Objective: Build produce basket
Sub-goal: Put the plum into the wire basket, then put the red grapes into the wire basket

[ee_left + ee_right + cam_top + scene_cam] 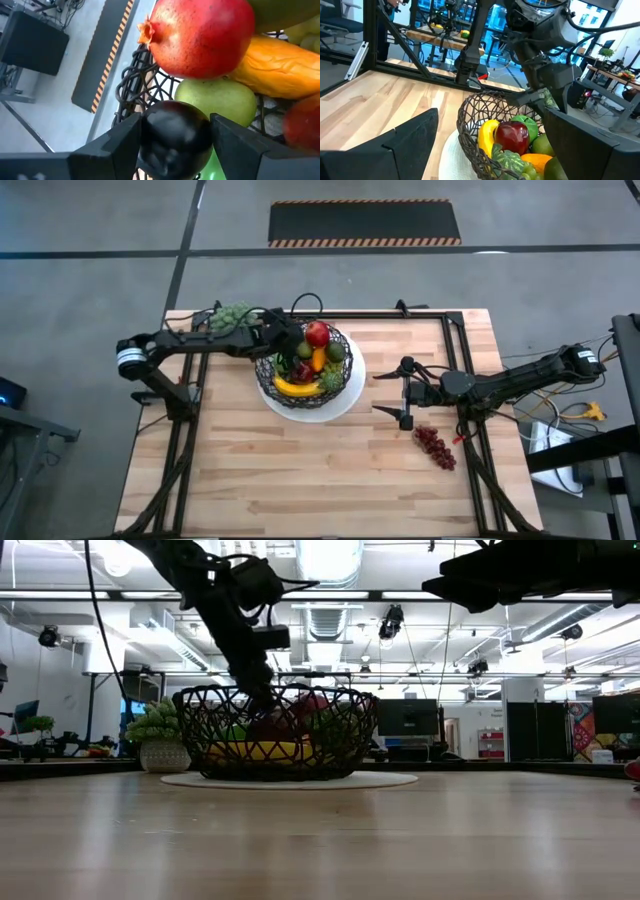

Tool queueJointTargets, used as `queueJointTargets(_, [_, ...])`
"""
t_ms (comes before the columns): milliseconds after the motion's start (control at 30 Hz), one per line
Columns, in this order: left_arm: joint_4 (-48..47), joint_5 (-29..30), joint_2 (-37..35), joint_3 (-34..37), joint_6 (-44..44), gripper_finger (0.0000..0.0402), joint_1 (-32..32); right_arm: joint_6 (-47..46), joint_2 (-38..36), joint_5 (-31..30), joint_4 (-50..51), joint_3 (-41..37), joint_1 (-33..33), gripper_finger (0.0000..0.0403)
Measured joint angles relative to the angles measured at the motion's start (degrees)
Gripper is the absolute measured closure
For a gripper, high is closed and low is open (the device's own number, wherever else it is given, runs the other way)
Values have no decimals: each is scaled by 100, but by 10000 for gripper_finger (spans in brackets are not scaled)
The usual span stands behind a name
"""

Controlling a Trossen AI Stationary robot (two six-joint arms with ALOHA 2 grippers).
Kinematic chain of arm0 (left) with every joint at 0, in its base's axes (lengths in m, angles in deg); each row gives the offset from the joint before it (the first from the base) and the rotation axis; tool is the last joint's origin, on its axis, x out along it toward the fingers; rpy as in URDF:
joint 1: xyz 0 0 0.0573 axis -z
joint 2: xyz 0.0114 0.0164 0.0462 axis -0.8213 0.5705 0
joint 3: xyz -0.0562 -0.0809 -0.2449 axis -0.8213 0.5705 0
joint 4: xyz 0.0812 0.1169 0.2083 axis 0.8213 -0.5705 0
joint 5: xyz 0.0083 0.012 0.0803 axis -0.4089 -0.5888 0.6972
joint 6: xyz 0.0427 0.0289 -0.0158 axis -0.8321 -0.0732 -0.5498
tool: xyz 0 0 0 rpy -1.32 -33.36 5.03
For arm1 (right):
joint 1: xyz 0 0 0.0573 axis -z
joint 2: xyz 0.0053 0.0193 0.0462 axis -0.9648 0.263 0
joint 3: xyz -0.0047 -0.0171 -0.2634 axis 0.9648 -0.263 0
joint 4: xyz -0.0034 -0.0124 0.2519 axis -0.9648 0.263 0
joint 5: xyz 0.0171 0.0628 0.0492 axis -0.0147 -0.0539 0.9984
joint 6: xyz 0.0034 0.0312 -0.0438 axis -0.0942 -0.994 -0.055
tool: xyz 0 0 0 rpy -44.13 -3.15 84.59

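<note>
Gripping a dark plum [172,137] between its fingers, the left end effector [290,350] reaches into the basket [345,376], which sits on a white plate [345,402] near the back of the desk. Banana [296,388], carrot [319,359] and a red fruit [317,333] lie inside. Farther right, the open right end effector [402,392] hovers, grapes [435,446] nearby.

Both arms are dark and slim-jointed, each with a pale band near its base. Thin black cables loop along them. The left end effector [175,145] has broad, matte black fingers [112,145].
</note>
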Motion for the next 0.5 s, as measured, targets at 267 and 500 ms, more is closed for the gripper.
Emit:
queueJointTargets(267, [3,25,6,4,159,155,0,-42,0,0,5,0,0,58])
queueJointTargets(500, [-6,204,-29,-3,152,124,0,-248,0,0,11,0,0,58])
